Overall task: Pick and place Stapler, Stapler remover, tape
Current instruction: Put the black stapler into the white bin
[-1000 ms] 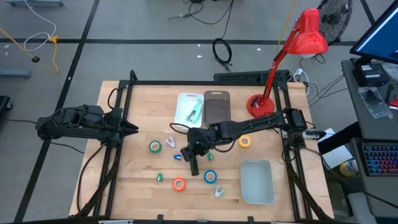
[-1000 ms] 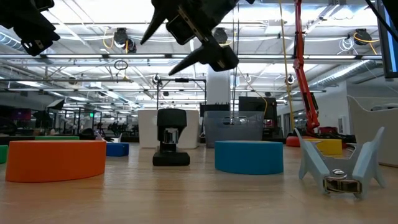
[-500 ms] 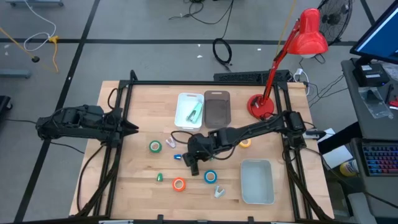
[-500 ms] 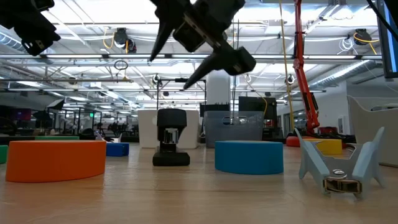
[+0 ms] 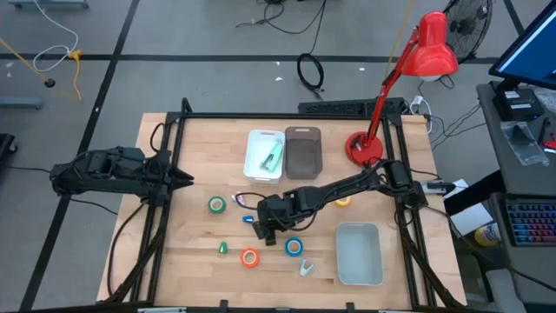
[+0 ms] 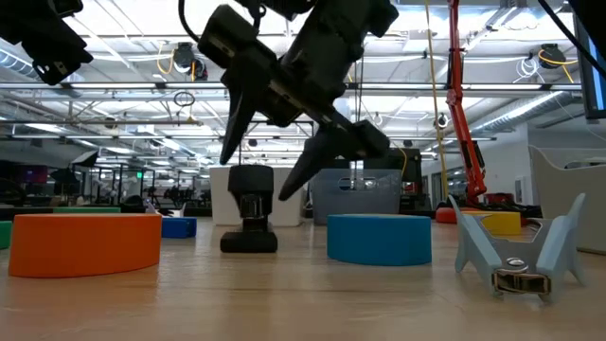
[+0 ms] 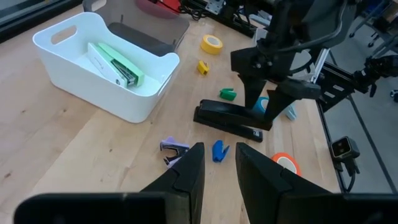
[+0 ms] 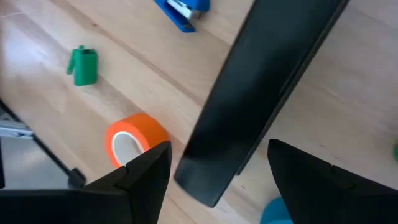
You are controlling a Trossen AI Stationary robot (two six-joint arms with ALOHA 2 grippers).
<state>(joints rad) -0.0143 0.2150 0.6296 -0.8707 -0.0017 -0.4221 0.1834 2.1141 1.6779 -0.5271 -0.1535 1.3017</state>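
The black stapler [image 5: 276, 228] lies flat on the table's middle. My right gripper [image 8: 219, 146] comes down on it slanting from the far right. It is open, with one finger on either side of the stapler's [image 8: 267, 93] near end. Tape rolls lie flat on the wood: green [image 5: 216, 205], orange [image 5: 250, 257], blue [image 5: 294, 247] and yellow [image 5: 342, 198]. Small staple removers lie about: purple [image 5: 239, 200], blue [image 5: 248, 219], green [image 5: 223, 249] and pale blue [image 5: 304, 267]. My left gripper [image 7: 221, 149] waits high at the table's left edge, its fingers a narrow gap apart with nothing between them. My right gripper stands astride the near end of the black stapler [image 8: 205, 174], its fingers [image 6: 232, 142] slanting down and lying across the stapler. The stapler rests flat on the table. Whether a finger touches its side, I cannot tell.
A white bin [image 5: 265, 155] holding a green stapler [image 7: 115, 62] and a dark tray [image 5: 303, 150] stand at the far middle. A pale bin [image 5: 359, 252] sits near right. A red lamp [image 5: 365, 146] stands at the far right.
My right gripper has come down toward the black stapler, moving toward the table's near-left and rolling a little, and has stayed open. Its fingers now straddle the stapler's end. In the low view the stapler has shifted slightly toward the table's left.
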